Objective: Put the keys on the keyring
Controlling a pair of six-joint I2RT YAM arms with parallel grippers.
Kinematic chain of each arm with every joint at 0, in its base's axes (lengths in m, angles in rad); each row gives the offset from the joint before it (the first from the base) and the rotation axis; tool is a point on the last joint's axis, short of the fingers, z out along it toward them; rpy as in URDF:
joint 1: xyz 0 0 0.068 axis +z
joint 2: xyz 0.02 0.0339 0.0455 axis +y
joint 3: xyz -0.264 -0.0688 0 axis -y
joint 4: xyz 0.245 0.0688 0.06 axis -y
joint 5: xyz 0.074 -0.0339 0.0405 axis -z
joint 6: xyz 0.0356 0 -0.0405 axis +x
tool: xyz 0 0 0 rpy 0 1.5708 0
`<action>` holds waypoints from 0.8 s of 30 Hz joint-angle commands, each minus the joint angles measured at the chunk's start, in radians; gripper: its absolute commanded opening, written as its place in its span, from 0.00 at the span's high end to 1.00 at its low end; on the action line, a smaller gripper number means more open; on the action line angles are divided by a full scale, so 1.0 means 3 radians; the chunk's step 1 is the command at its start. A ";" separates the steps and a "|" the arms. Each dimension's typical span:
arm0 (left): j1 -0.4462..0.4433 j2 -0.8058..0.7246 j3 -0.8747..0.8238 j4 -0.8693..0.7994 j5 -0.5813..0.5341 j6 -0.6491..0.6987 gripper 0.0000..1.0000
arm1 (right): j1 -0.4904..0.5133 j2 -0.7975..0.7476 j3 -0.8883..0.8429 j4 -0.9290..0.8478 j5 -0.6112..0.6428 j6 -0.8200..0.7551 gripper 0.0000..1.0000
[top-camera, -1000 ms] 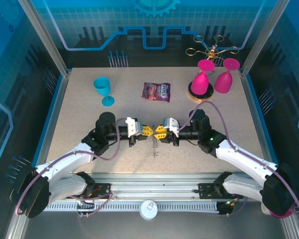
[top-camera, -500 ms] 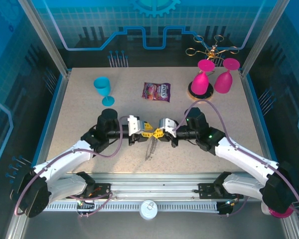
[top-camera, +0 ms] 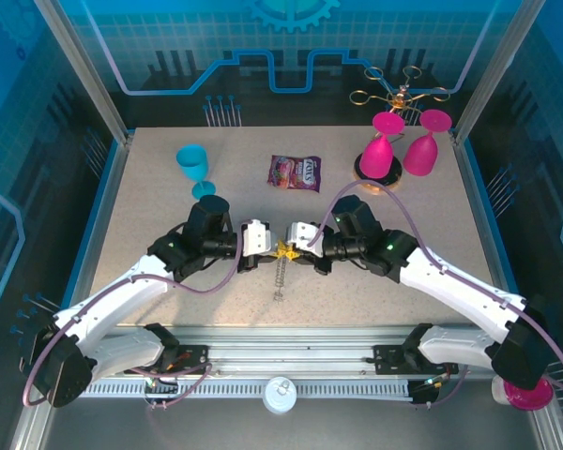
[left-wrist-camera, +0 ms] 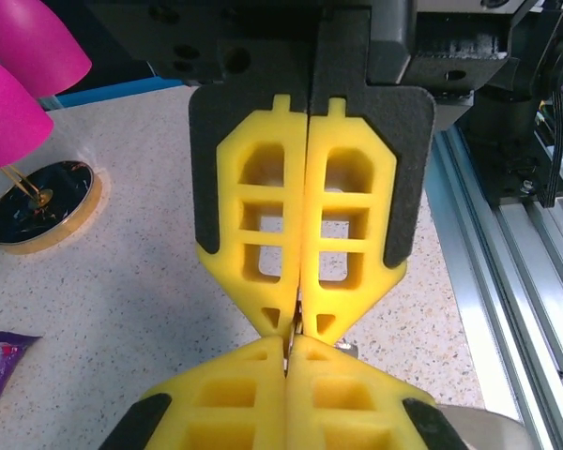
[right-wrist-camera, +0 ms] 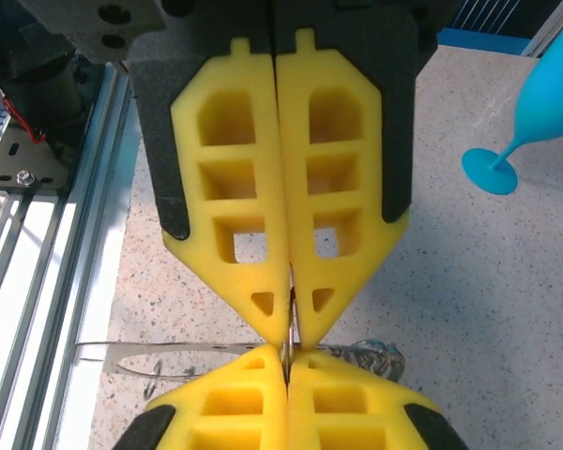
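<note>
Bare table [top-camera: 460, 216] lies open left and right of the arms, with the rail close below. The left gripper [top-camera: 276, 249] and right gripper [top-camera: 292, 249], both closed, meet tip to tip at mid-frame. The keyring [top-camera: 280, 274] dangles from that joint toward the table. Along the top stand two pink goblets [top-camera: 383, 141], one blue goblet [top-camera: 195, 167], one packet [top-camera: 295, 172] and one glass rack. Yellow pads [left-wrist-camera: 227, 206] hide which gripper pinches the keyring.
</note>
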State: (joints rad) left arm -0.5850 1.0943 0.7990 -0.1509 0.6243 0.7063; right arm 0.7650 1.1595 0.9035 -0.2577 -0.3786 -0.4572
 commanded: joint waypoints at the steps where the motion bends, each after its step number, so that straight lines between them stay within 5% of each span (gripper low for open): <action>1: -0.0018 -0.0151 -0.0286 0.0504 0.0087 -0.0091 1.00 | -0.0071 -0.0233 -0.0350 0.0911 -0.0261 0.0403 0.71; 5: -0.0019 -0.0261 -0.0568 0.1191 0.0195 -0.0384 1.00 | -0.0202 -0.0281 -0.0740 0.1402 -0.0385 0.0610 0.70; 16: -0.0018 -0.0245 -0.0638 0.1395 0.0370 -0.0577 1.00 | -0.0219 -0.0291 -0.0859 0.1536 -0.0628 0.0680 0.73; 21: -0.0016 -0.0247 -0.0659 0.1476 0.0394 -0.0659 1.00 | -0.0225 -0.0270 -0.0831 0.1566 -0.0669 0.0676 1.00; 23: -0.0015 -0.0249 -0.0654 0.1423 0.0328 -0.0657 1.00 | -0.0224 -0.0286 -0.0793 0.1480 -0.0678 0.0630 1.00; 24: -0.0017 -0.0257 -0.0637 0.1351 0.0263 -0.0633 0.90 | -0.0225 -0.0293 -0.0742 0.1358 -0.0649 0.0579 1.00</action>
State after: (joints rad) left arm -0.5838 1.0348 0.6102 0.2234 0.6857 0.5220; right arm 0.6994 1.0859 0.6544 0.1654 -0.5514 -0.2630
